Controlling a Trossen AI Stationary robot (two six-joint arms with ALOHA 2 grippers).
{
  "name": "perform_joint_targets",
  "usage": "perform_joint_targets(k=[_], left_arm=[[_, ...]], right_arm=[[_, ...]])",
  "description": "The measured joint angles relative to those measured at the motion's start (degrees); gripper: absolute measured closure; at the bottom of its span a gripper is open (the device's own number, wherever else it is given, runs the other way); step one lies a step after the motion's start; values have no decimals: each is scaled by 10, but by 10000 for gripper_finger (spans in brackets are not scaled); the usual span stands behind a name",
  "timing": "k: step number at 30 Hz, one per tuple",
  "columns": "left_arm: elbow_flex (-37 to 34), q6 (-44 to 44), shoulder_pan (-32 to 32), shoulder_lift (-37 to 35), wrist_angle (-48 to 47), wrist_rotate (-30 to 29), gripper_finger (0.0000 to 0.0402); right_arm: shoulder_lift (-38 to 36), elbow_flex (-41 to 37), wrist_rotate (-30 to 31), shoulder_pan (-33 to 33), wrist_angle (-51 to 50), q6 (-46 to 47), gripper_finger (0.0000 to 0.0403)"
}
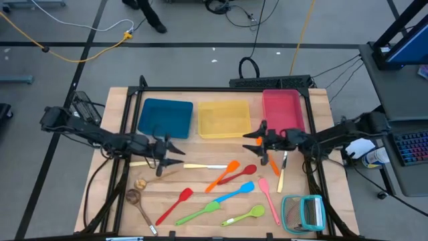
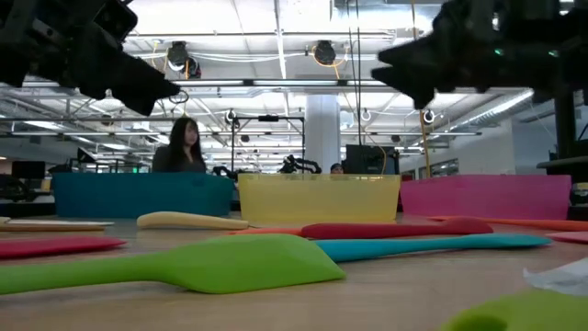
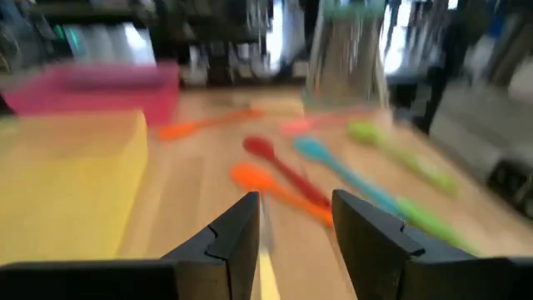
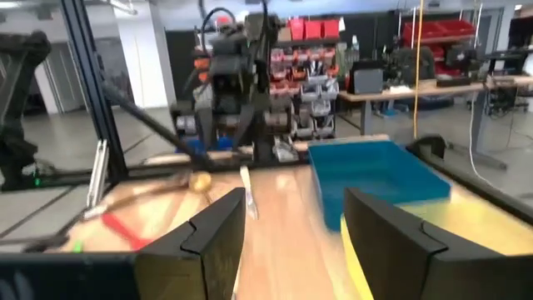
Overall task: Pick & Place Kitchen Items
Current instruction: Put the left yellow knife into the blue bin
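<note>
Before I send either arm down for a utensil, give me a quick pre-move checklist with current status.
1. Left gripper empty, fingers open: ok.
2. Right gripper empty, fingers open: ok.
3. Utensil beneath the left gripper: pale-handled knife lies just ahead on the table: ok.
4. Trays free to receive: blue tray, yellow tray and pink tray show nothing inside: ok.
5. Arms apart from each other: ok.
6. Exact height of either gripper above the table: cannot tell.

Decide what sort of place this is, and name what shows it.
Probably a robotics lab or workshop: two robot arms at a wooden table, red parts bins on shelving, workbenches behind, exposed ceiling ducts.
</note>
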Motion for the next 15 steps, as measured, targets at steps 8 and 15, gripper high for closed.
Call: perform_joint_targets(k=[8,15], left_arm=[[188,-65,-27,1,-471,-64,247],[256,-198,-40,0,-728,-54,247]], right_arm=[[94,84,0,0,2,-49,206],[126,106,-1,0,2,-90,206]])
